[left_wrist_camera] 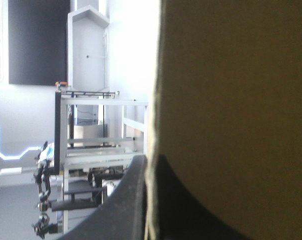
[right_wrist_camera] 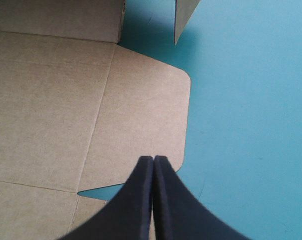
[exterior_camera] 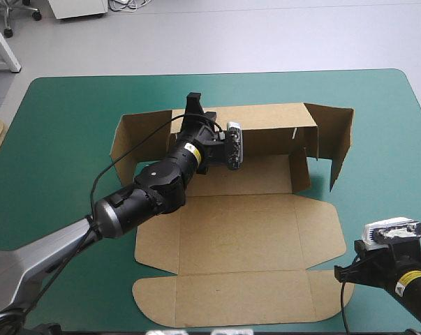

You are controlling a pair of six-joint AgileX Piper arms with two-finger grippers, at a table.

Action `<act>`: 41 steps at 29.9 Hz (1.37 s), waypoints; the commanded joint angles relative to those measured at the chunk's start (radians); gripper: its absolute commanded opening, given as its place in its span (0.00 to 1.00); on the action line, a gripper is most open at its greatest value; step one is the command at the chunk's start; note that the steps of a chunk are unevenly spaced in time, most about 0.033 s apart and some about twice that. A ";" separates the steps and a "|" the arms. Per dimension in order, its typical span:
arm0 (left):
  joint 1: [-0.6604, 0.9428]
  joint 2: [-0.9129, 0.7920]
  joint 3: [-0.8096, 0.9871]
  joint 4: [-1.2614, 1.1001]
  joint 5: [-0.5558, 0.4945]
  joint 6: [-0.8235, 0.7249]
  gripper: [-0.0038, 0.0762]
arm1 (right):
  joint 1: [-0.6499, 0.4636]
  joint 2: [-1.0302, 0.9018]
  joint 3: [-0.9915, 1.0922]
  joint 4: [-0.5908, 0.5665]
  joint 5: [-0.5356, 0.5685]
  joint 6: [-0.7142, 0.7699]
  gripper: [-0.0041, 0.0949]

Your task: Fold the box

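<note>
The left hand (left_wrist_camera: 149, 165), pinching the raised far wall (exterior_camera: 266, 129) of the cut brown cardboard box (exterior_camera: 238, 230), should tip it along its crease while the pressed-together right hand (right_wrist_camera: 154, 159) hovers above the flat board.

Right gripper (right_wrist_camera: 154, 159) is showing its black fingers (right_wrist_camera: 133, 202) pressed together in one pointed arch, tips over the flat, round-cornered side flap (right_wrist_camera: 140, 110) of the box (right_wrist_camera: 45, 115). A raised wall (right_wrist_camera: 55, 20) is standing ahead. The teal-green cover (right_wrist_camera: 251, 110) is showing beside the flap's edge.
</note>
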 commanded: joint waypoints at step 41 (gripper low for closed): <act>-0.190 0.065 0.141 0.532 0.334 -0.602 0.04 | -0.014 0.826 -1.184 -0.075 0.378 -0.192 0.02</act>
